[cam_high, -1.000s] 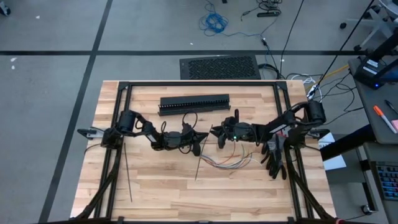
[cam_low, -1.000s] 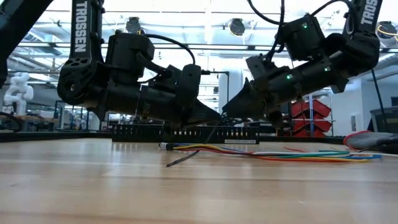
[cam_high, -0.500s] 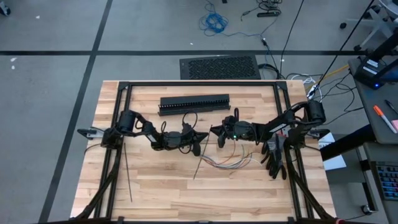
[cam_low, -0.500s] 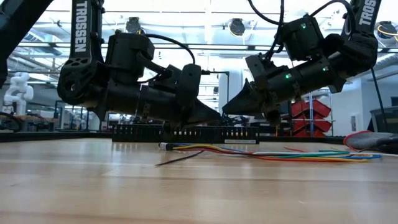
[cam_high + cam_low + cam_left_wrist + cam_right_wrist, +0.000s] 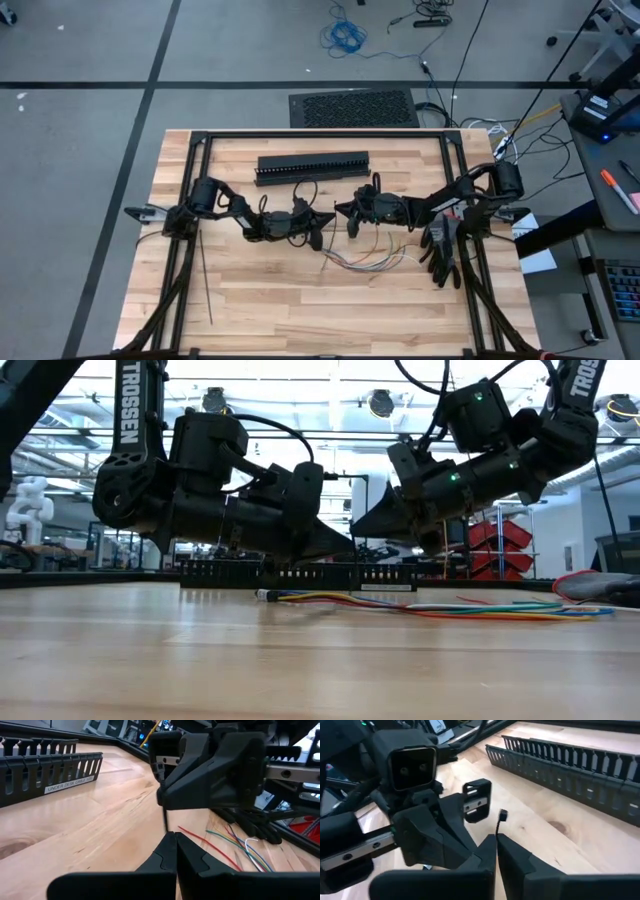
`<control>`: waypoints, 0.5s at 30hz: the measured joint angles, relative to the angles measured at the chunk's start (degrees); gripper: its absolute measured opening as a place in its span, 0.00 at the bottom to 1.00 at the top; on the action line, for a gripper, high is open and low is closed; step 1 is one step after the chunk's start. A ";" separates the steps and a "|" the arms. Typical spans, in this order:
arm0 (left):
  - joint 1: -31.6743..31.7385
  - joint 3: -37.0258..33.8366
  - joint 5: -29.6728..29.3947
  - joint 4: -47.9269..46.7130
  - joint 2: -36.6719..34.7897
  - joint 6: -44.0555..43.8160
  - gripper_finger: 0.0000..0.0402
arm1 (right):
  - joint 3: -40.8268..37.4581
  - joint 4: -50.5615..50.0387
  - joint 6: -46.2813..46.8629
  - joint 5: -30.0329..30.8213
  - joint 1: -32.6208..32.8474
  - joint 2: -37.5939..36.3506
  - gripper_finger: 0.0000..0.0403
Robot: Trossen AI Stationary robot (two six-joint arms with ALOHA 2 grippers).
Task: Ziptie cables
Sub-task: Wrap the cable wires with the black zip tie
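Note:
My two grippers meet tip to tip over the table's middle. My left gripper (image 5: 327, 222) (image 5: 175, 842) and my right gripper (image 5: 346, 212) (image 5: 497, 842) are both shut on one thin dark ziptie (image 5: 165, 817). The ziptie's small head (image 5: 503, 813) sticks out past the right fingers. Its tail runs toward the table's near edge. The cables (image 5: 365, 262) (image 5: 430, 605), thin red, green, white and orange wires, lie flat on the table, just nearer than the right gripper. No gripper touches them. A spare ziptie lies on the wood at the left. My left gripper pinches the ziptie's strip (image 5: 166, 831) between its two shut fingertips, coming level from the table's left. The strip crosses the fingers and is clear of the table there. My right gripper pinches the same strip just below its head (image 5: 498, 832), coming from the table's right and slanting slightly down. The fingers lie across the strip, and a short piece with the head stands free beyond them.
A long black slotted duct (image 5: 313, 168) (image 5: 570, 765) lies on the far side of the grippers. A dark glove-like heap (image 5: 443, 255) sits at the right by the frame rail. Black frame rails (image 5: 190, 200) border the wooden top. Bare wood lies toward the near edge.
My right gripper has shut on the ziptie next to the left fingertips. The ziptie's tail rested on the table beside the cables and has swung up off the wood. The cables and my left gripper have kept still.

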 joint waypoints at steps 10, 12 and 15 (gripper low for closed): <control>0.00 0.00 0.00 -0.02 0.00 0.94 0.00 | 0.00 -1.52 -0.07 0.02 -0.04 0.00 0.00; 0.00 0.00 0.00 -0.02 0.00 0.96 0.00 | 0.00 -1.49 -0.22 0.01 -0.04 0.00 0.00; 0.00 0.00 0.01 -0.24 0.00 1.32 0.00 | 0.00 -1.03 -0.71 0.02 -0.04 0.00 0.00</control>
